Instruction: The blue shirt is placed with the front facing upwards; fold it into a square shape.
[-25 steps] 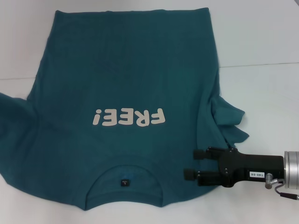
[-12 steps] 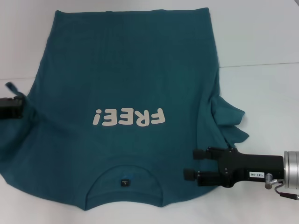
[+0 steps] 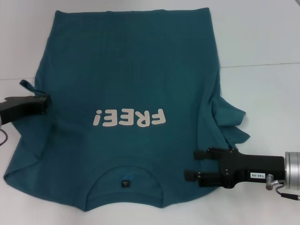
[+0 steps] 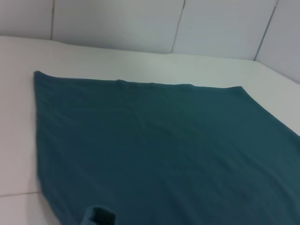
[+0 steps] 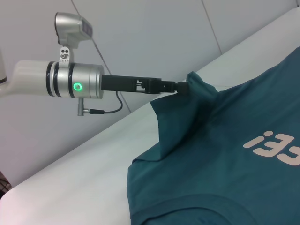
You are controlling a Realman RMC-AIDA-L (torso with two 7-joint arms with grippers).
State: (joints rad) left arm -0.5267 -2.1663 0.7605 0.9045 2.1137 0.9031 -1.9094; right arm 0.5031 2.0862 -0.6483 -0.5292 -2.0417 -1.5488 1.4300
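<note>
Blue shirt (image 3: 126,79), face-up, left gripper (image 3: 44,104) pinching sleeve

Light is even and fairly bright in all three views, falling from overhead and washing the white bench (image 3: 262,42) almost to glare in the head view. Shadows are soft and faint: a thin one lies under the blue shirt (image 3: 131,70) along its edges. The left wrist view is slightly hazy, and a fold of cloth at its near edge is out of focus. The right wrist view is crisp, with a dim lower corner.
</note>
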